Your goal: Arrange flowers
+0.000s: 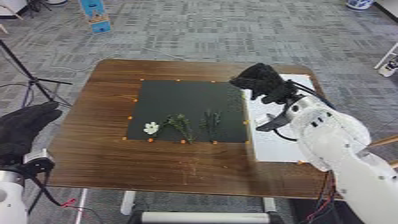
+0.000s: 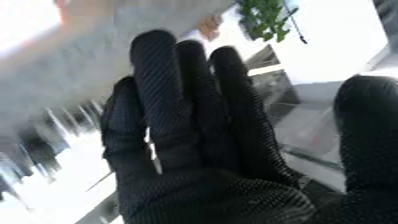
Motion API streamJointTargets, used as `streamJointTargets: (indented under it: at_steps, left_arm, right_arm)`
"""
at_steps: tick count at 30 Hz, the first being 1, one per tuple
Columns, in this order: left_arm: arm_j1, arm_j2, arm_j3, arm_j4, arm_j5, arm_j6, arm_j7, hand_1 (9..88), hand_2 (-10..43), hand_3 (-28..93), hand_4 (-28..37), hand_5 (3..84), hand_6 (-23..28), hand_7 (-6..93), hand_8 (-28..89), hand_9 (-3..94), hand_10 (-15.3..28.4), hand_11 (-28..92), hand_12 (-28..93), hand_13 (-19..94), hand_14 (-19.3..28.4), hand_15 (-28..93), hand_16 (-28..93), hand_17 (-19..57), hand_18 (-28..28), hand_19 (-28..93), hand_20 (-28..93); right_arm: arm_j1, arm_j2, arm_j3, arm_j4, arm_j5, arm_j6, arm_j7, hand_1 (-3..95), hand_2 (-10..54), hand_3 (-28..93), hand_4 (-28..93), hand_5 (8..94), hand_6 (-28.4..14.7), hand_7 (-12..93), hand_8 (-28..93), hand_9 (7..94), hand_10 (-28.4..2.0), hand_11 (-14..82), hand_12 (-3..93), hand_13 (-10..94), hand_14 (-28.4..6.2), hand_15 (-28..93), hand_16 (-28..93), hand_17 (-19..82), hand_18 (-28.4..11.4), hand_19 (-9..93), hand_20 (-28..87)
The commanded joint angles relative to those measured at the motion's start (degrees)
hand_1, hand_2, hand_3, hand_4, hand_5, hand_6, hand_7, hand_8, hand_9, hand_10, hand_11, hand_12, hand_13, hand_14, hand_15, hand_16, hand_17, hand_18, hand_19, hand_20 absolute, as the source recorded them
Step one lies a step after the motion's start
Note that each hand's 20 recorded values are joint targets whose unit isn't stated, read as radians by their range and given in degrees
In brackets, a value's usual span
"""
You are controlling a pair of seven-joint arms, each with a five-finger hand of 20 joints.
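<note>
right hand (image 1: 259,80): positioned over the far right part of the table (image 1: 115,172), across the boundary between mat (image 1: 160,100) and white sheet (image 1: 280,152). fingers extended and thumb held apart; the hand is open, gripping nothing. the forearm passes over the sheet and the table's right edge, covering part of both.

left hand (image 1: 22,127): located beside the table's left edge, fingers relaxed and straight, holding nothing.

flowers: placed on the near half of the dark mat. the white flower (image 1: 151,128) sits at the near left corner area. the green sprig (image 1: 180,126) lies just right of it, its lower end close to the mat's near edge. the dark sprig (image 1: 211,122) lies further right, roughly parallel, apart from the green one. faint green specks are visible near the mat's right edge, too small to identify. in the right wrist view, leaves (image 2: 260,17) appear beyond the fingertips, against a bright white area.

surroundings: orange dots are set around the mat. the white sheet lies to the right of the mat. a tripod (image 1: 34,79) stands on the floor (image 1: 204,30) left of the table. a blue panel (image 1: 93,12) stands beyond the table, to the left; a blue-and-white pot (image 1: 360,4) stands beyond, to the right.
</note>
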Motion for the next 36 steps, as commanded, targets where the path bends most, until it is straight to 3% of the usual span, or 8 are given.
streamJointTargets:
  at_steps: [1, 9, 16, 21, 30, 33, 34, 36]
  left_arm:
    - [1.1, 0.33, -0.69, -0.60, -0.32, -0.19, 0.42, 28.5, 5.7, 75, -22.3, 57.8, 2.3, 20.7, -6, 56.2, 12.8, 24, 19, 42, 14.1, 19, 4, 10.6, 10.0, 6, 24]
    - [4.1, 0.34, -2.92, -2.00, -0.28, -0.39, 0.05, 28.4, 5.7, 75, -22.2, 57.7, 2.4, 20.8, -6, 56.1, 12.5, 24, 19, 42, 14.0, 19, 4, 10.2, 10.2, 6, 24]
    - [6.6, 0.00, -4.91, -3.04, -0.43, -0.69, 0.65, 28.3, 5.7, 75, -22.2, 57.6, 2.4, 20.9, -6, 55.9, 12.4, 25, 19, 42, 13.8, 19, 4, 10.1, 10.2, 6, 23]
    - [6.6, 0.20, -4.37, -3.12, -0.15, -1.32, 1.46, 28.2, 5.7, 75, -22.2, 57.5, 2.4, 20.8, -6, 55.7, 12.2, 25, 19, 42, 13.6, 18, 4, 10.1, 10.2, 6, 23]
    - [0.2, 2.44, -0.43, -1.38, 0.44, 0.31, -0.17, 28.2, 5.6, 75, -22.1, 57.7, 2.3, 20.7, -6, 55.7, 12.2, 25, 19, 42, 13.5, 18, 4, 9.9, 10.2, 6, 23]
    - [0.8, 2.17, -0.94, -1.54, 0.35, -0.34, 0.40, 28.2, 5.7, 75, -22.1, 57.6, 2.2, 20.7, -6, 55.7, 12.2, 25, 19, 42, 13.6, 18, 4, 9.9, 10.2, 6, 23]
    - [-0.8, 2.63, 0.40, -1.10, 0.47, 0.42, 0.18, 28.2, 5.7, 75, -22.1, 57.6, 2.2, 20.7, -6, 55.7, 12.2, 25, 19, 42, 13.6, 18, 4, 9.9, 10.1, 6, 23]
    - [-0.7, 2.48, 0.25, -1.20, 0.46, 0.13, 0.22, 28.2, 5.7, 75, -22.1, 57.5, 2.1, 20.8, -6, 55.7, 12.1, 25, 19, 42, 13.5, 18, 4, 10.0, 10.1, 6, 23]
  right_arm:
    - [6.4, -1.7, -2.2, -5.0, 26.6, -7.2, 7.7, 22.2, 17.0, 44, -13, 55.7, -7.7, 12, -8, 62.8, -19.1, 10.1, 15.0, 59, -21.3, 54, 28, 25, -26.5, 74, 58]
    - [20.2, -0.3, -13.8, -4.9, 20.1, -17.9, 9.9, 19.8, 22.3, 40, -13, 55.8, -9.2, 9, -8, 50.0, -20.1, 5.9, 14.7, 44, -25.2, 53, 28, 19, -26.4, 70, 58]
    - [30.2, -4.0, -24.8, -0.1, 13.7, -28.5, 9.1, 24.5, 21.6, 43, -13, 54.8, -8.4, 9, -8, 51.5, -17.1, 6.1, 13.9, 52, -23.1, 54, 28, 22, -26.7, 71, 59]
    - [32.7, -7.6, -30.1, 4.2, 3.6, -27.1, 3.9, 26.2, 22.2, 42, -13, 54.5, -8.0, 10, -8, 52.4, -16.0, 6.5, 13.3, 59, -22.1, 59, 29, 25, -27.3, 75, 60]
    - [31.5, -18.0, -27.6, 15.6, -12.7, -35.3, -5.8, 26.7, 22.4, 44, -13, 55.9, -7.2, 12, -9, 54.6, -15.8, 7.4, 13.0, 62, -21.2, 62, 29, 27, -27.5, 78, 60]
    - [31.3, -18.9, -29.0, 16.6, -17.6, -34.9, -7.7, 26.6, 22.5, 45, -13, 56.0, -7.6, 12, -9, 54.7, -16.0, 7.4, 12.9, 62, -21.0, 62, 30, 27, -27.3, 78, 60]
    - [30.9, -20.2, -27.6, 18.5, -20.1, -36.0, -9.6, 26.4, 22.5, 45, -13, 56.1, -7.8, 12, -10, 54.6, -16.1, 7.4, 12.9, 61, -20.9, 63, 30, 27, -27.4, 78, 61]
    - [30.5, -21.4, -27.1, 19.9, -20.2, -36.5, -9.1, 26.1, 22.4, 46, -14, 56.1, -8.1, 12, -10, 53.9, -16.3, 7.2, 12.8, 61, -20.8, 63, 30, 27, -27.4, 78, 61]
